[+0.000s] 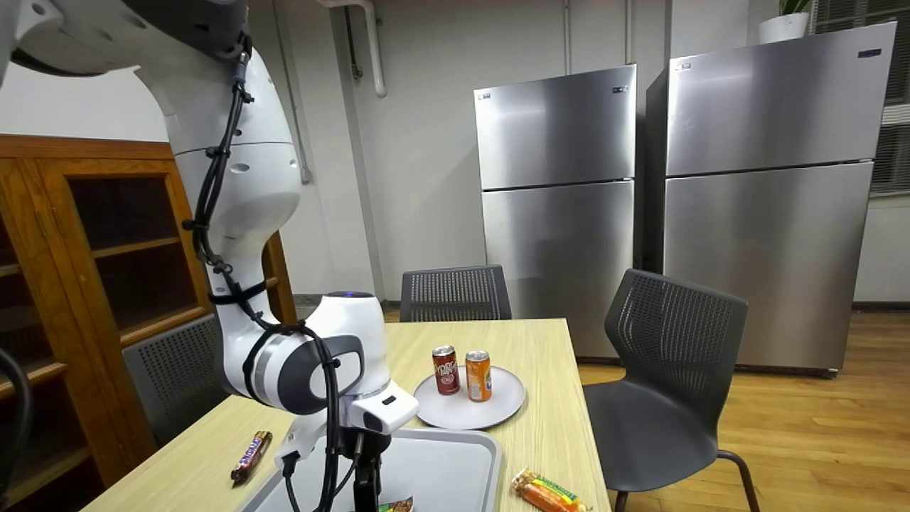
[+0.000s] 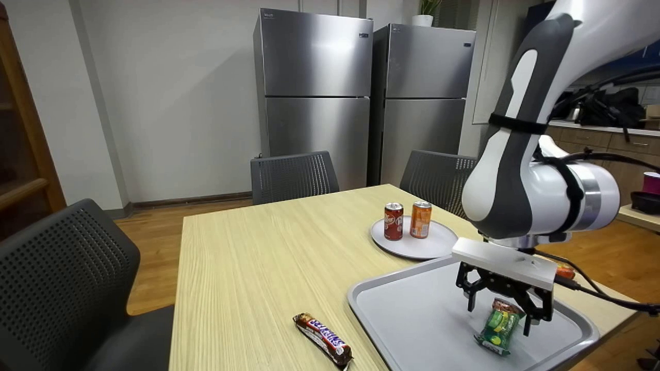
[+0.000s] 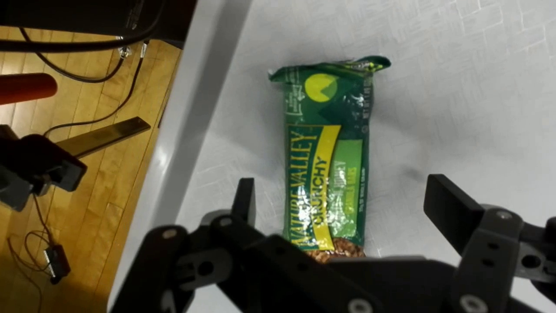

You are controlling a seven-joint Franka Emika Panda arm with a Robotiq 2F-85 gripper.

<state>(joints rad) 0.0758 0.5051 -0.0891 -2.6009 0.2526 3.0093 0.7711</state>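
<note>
Granola bar (image 3: 325, 152): green, lying flat on the gray tray (image 2: 407, 314). The wrist view makes its wrapper readable — NATURE VALLEY, CRUNCHY — while an exterior view shows only a sliver of the granola bar (image 1: 398, 505), at the bottom edge.
Gripper (image 2: 498, 317): spread wide over the granola bar, a finger on either side, gripping nothing.
Orange packet (image 1: 546, 491): on the table (image 2: 247, 268) beside the tray, its yellow and green print in sight; in an exterior view only a bit of the orange packet (image 2: 565, 271) shows past the gripper.
Tray: raised rim, the granola bar inside it, nearer one edge in the wrist view.
Plate (image 2: 420, 251): round and pale, just beside the tray, carrying a dark red can (image 2: 393, 222) and an orange can (image 2: 421, 220) (both upright, near each other).
Snickers bar (image 2: 324, 340): on the table near the tray, in both exterior views.
Table: pale wood grain.
Chairs (image 1: 665, 398): dark, around the table.
Refrigerators (image 1: 558, 242): two, steel, a potted plant (image 1: 782, 27) above one.
Cabinet (image 1: 89, 284): wooden.
Floor (image 3: 117, 169): wood, with black cables (image 3: 89, 81) past the tray's rim in the wrist view.
</note>
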